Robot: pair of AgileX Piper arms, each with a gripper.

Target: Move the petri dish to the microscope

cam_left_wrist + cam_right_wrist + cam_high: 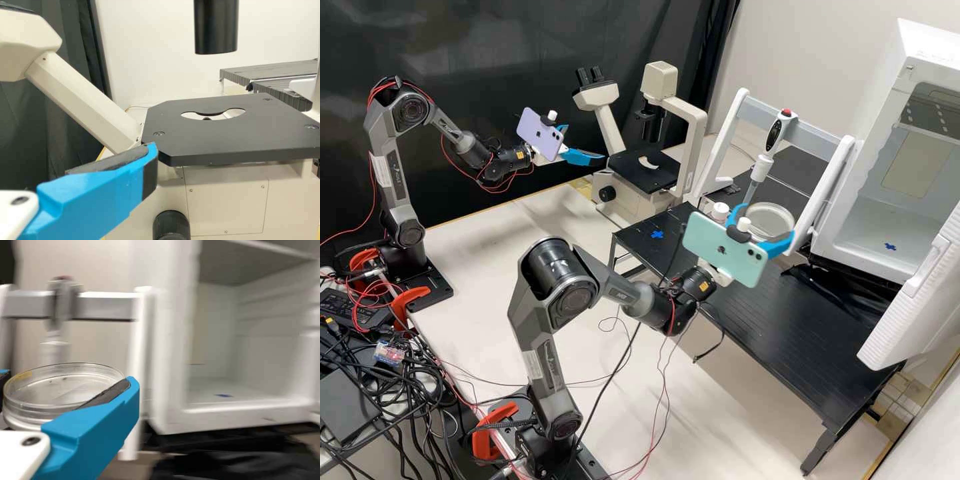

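Holding the petri dish in the right gripper near the pipette and spreading the left gripper wide near the microscope in the high view. Showing one blue finger before the black stage in the left wrist view. Clasping the dish beside a white cabinet in the right wrist view.

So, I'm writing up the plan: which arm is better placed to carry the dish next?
Right, I'd say: the right end effector has the dish between its fingers. The left end effector is nearer the microscope, but it is empty, so it would likely need a handover first.
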